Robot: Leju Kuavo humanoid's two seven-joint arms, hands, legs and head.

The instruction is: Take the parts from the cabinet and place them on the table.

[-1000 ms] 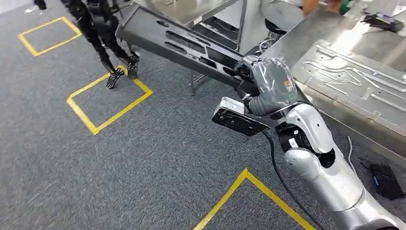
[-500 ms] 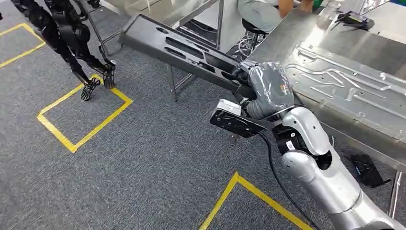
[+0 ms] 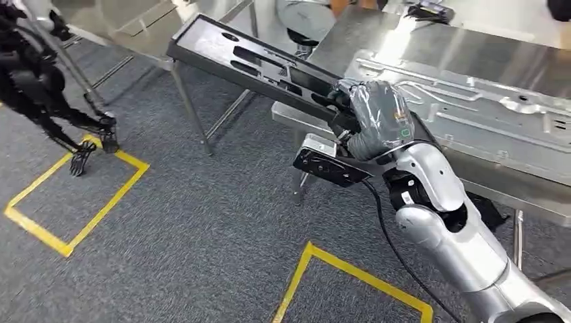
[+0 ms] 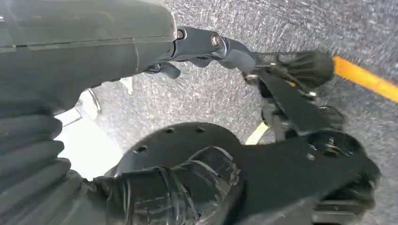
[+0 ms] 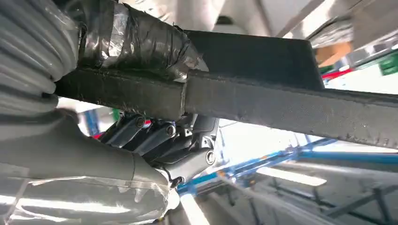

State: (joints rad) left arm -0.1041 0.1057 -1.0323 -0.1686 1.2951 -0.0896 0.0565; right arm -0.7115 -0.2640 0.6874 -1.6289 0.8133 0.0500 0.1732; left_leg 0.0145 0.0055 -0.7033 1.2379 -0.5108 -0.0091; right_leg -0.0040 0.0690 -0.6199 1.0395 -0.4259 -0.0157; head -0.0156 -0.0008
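Note:
A long black slotted part [image 3: 249, 64] hangs tilted in the air, and my right hand [image 3: 377, 114] grips its near end. The gripped end is at the front left corner of the steel table [image 3: 431, 47], and the far end reaches out left over the carpet. A large silver stamped panel [image 3: 485, 108] lies on that table. In the right wrist view the taped fingers [image 5: 136, 42] wrap over the edge of the black part [image 5: 281, 108]. My left hand [image 4: 94, 56] hangs over the carpet with its fingers stretched out and nothing in them.
The legs of another black robot [image 3: 47, 101] stand at the left by a yellow taped square [image 3: 74, 202]. More yellow tape [image 3: 350, 272] marks the carpet near me. A second steel table [image 3: 135, 20] stands behind, with a seated person [image 3: 303, 13] beyond.
The whole picture has shifted left as the camera turned toward the steel table. My right hand still grips the black part, now at the table's corner.

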